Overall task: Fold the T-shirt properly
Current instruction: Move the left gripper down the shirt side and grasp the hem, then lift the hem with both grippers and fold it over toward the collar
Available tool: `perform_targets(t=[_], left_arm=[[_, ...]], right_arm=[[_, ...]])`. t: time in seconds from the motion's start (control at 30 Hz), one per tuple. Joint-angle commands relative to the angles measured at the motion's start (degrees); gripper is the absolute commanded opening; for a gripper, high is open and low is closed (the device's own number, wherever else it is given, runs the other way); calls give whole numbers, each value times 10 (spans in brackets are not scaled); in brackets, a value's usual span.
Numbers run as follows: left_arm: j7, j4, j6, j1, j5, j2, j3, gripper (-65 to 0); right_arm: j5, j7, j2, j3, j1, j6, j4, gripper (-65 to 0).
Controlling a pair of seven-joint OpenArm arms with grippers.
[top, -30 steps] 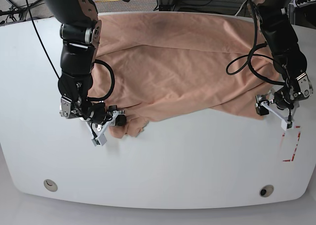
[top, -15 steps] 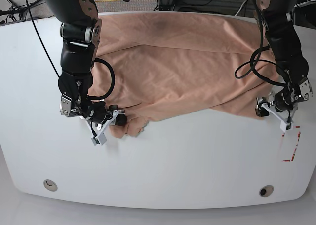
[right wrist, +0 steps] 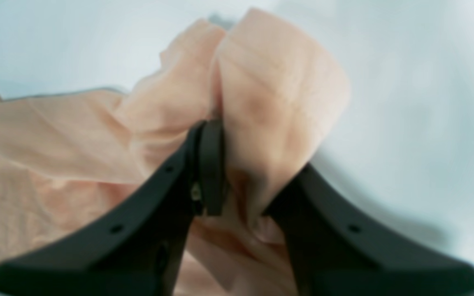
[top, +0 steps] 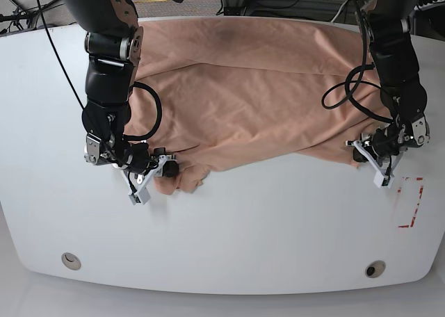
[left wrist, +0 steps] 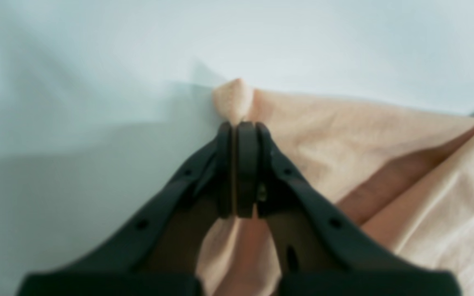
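Observation:
The peach-pink T-shirt [top: 243,87] lies spread and wrinkled across the far half of the white table [top: 264,226], plain side up. At its right-hand lower corner in the base view, my left gripper [top: 372,165] is shut on the fabric. In the left wrist view a small tip of the T-shirt [left wrist: 233,98] pokes out past the closed left gripper [left wrist: 237,125]. At the shirt's lower left corner, my right gripper [top: 149,181] is part open around a thick bunch of cloth. In the right wrist view that fold of T-shirt [right wrist: 278,82] bulges over the right gripper [right wrist: 253,144], hiding one finger's tip.
A red tape mark [top: 411,204] sits on the table just right of the left gripper. Two round holes [top: 69,260] [top: 375,268] lie near the table's front edge. Cables and stands crowd the floor behind the table's far edge.
My left gripper has closed on the shirt's corner and shifted slightly left in the base view. The right arm has held still with its bunch of cloth.

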Motion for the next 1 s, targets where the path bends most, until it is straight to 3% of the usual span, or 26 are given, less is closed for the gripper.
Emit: perform_targets(t=[0.0,0.1,0.27,0.63,0.97], left_arm=[[16,4,-2,-8,7,-7,-1,-650],[16,7,-2,-8,5,-8,-1,-650],[16,38,-2,-8,5,-8,-17,-650],[56,131,-2,-6,6,-7,-75,-650],[56,181,-6,0,5,-8,-78,-650]], right_arm=[[-3,-6,5,0,14,1,8,-534],[-3,-10,5,0,19,2,21,-541],[-3,-41,3,0,23,1,75,-620],[-3,-77,13,-1,66,5,120,-631],[0,-127,24,-2,96,6,168,-650]])
